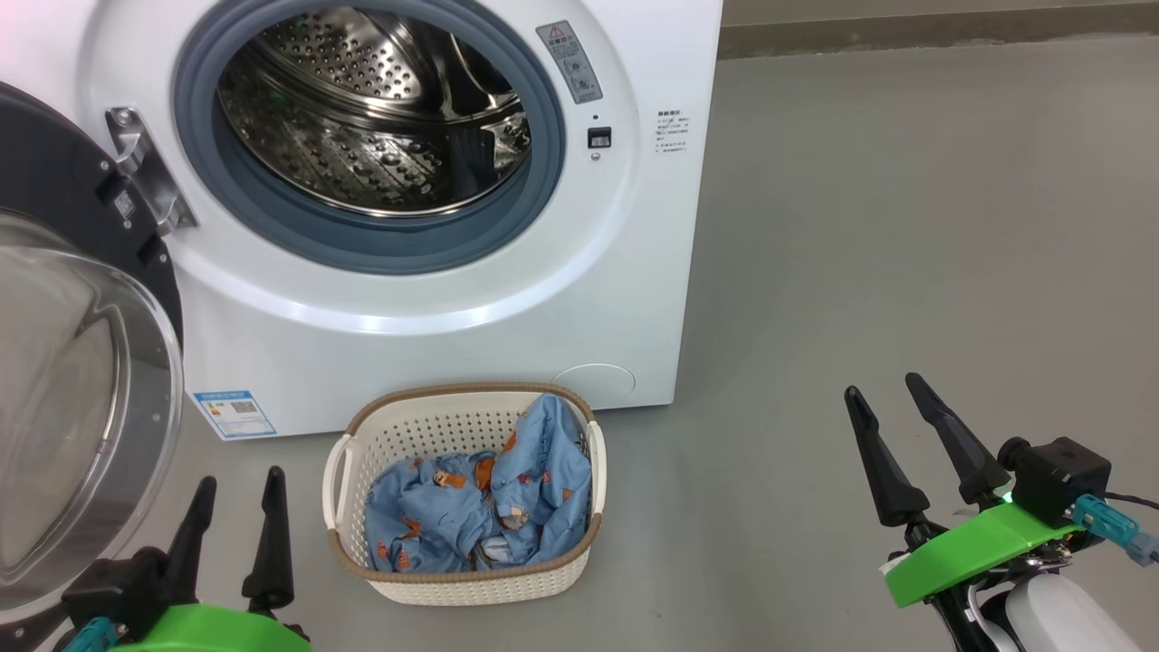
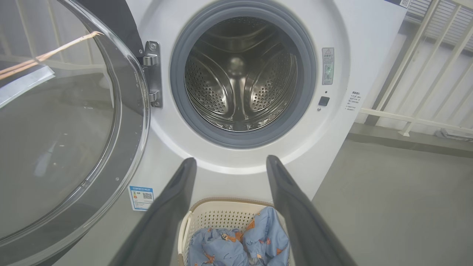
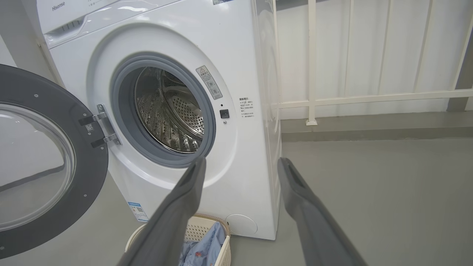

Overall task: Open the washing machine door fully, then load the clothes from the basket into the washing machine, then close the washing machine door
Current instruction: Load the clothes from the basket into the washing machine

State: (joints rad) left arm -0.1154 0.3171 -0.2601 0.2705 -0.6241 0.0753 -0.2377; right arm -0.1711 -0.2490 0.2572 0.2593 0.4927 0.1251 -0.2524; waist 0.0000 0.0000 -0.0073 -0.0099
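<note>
Both jaws gape empty at nine and three o'clock of the basket [image 1: 471,589] holding the clothes [image 1: 480,507]; with the door [image 1: 54,163] swung wide, loading the washer [image 1: 435,344] seems due, calling for one to dip in and pinch cloth.

Everything is evenly and brightly lit by soft light; only faint shadows are cast on the floor [image 1: 905,226]. Glare is seen on the drum [image 1: 362,118] and the door glass [image 1: 72,407]. In both wrist views straight lines are bent near the edges, and the fingers [image 2: 162,221] are slightly soft.

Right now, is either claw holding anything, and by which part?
Nothing: the left claw and right claw are open, empty; clothes lie in the basket.
</note>
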